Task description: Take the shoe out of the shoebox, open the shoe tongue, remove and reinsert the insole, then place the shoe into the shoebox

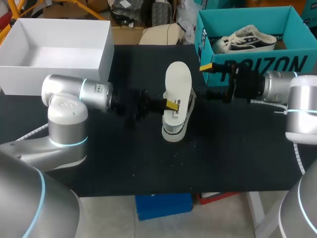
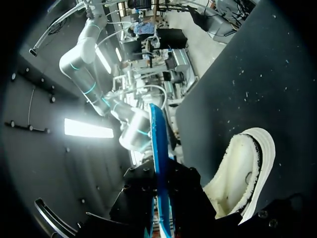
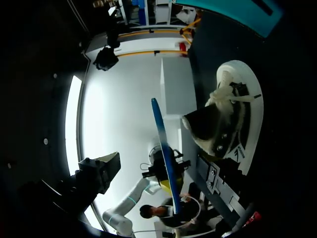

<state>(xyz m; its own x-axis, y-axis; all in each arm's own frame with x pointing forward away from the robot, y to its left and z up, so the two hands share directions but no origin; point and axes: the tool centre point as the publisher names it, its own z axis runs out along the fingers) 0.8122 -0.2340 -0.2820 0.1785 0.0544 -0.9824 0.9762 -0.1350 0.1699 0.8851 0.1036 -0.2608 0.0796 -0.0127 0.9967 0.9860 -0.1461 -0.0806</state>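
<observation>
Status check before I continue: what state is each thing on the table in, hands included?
shoe: out of the box, on the table, at the left hand; insole and tongue position unclear.
left hand: at the shoe's side; grip unclear.
right hand: open, holding nothing, between shoe and shoebox.
teal shoebox: open, one shoe inside.
second shoe: in the shoebox, laced.
white box: open side up.

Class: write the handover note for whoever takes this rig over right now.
Left gripper: shut on the insole, held flat over the shoe.
Right gripper: open, beside the insole.
The shoe stands on its sole on the table, outside the teal shoebox, which holds a second shoe.
Done: shoe out, insole out.
Left: reinsert insole, return shoe to shoebox.
</observation>
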